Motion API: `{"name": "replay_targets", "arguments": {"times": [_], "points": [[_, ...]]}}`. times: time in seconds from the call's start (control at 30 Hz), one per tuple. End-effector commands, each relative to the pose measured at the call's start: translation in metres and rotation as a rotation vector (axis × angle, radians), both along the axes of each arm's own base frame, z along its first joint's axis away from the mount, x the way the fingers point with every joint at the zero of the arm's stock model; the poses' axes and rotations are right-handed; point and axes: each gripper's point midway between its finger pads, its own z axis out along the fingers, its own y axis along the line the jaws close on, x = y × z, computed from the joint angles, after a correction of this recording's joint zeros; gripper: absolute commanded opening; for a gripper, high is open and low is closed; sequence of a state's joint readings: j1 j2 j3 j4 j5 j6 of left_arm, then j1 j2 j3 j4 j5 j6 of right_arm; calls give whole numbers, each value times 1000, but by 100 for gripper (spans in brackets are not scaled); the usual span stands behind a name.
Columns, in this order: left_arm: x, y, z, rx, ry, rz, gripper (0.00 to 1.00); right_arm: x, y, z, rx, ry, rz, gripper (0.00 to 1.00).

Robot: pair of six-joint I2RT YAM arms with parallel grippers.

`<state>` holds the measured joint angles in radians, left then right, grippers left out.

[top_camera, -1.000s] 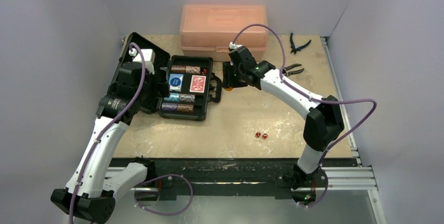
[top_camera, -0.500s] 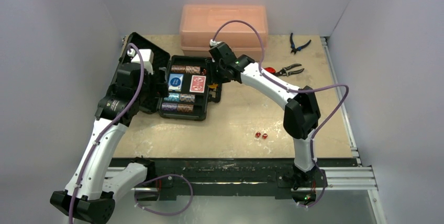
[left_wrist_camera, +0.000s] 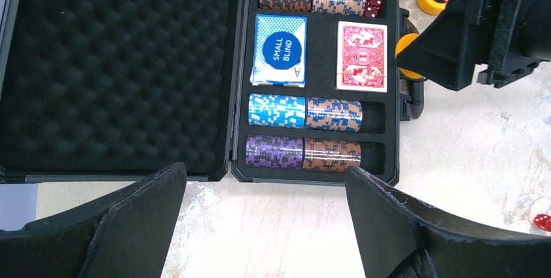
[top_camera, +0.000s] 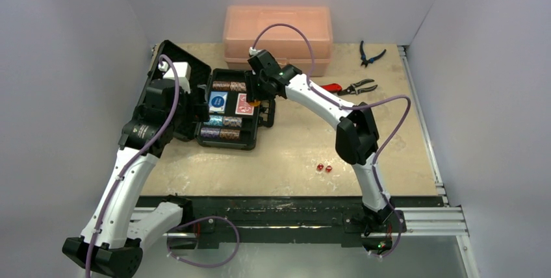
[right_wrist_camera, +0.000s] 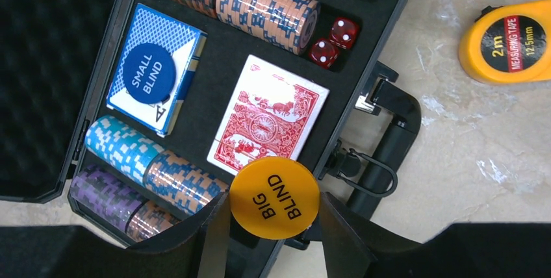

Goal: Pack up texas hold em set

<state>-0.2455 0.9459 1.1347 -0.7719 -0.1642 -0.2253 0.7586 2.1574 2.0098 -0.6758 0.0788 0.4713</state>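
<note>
Step in hand: stowing yellow BIG BLIND disc [right_wrist_camera: 276, 197], pinched by its edges in right pincer [right_wrist_camera: 276, 229], over open briefcase [left_wrist_camera: 388, 128] beside red deck [right_wrist_camera: 269, 122]. Left pincer [left_wrist_camera: 260, 226] spread wide, empty. Next, likely: lower, release onto deck. Two red dice [top_camera: 323, 168] loose on desk [top_camera: 292, 154].

black case [left_wrist_camera: 382, 136] lies open on the bench [top_camera: 292, 154], foam lid [left_wrist_camera: 117, 63] to its left. three rows of chip stacks [left_wrist_camera: 304, 113] lie sideways inside. blue disc [left_wrist_camera: 283, 48] rests on the blue deck [left_wrist_camera: 263, 76], red deck [left_wrist_camera: 361, 56] beside it. two red dice [right_wrist_camera: 343, 32] sit inside, two further red dice [top_camera: 320, 168] loose on the bench. right gripper [right_wrist_camera: 273, 213] jaws hold the yellow disc [right_wrist_camera: 275, 193] over the case's handle side.
</note>
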Motion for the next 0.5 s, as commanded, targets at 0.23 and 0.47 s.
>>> {"name": "replay_targets", "arguments": {"times": [0.23, 0.47], "points": [[1, -1, 11, -18, -50, 4, 92, 12, 26, 9, 46, -16, 3, 0], [1, -2, 12, -20, -50, 4, 92, 16, 34, 3, 43, -13, 4, 0]]}}
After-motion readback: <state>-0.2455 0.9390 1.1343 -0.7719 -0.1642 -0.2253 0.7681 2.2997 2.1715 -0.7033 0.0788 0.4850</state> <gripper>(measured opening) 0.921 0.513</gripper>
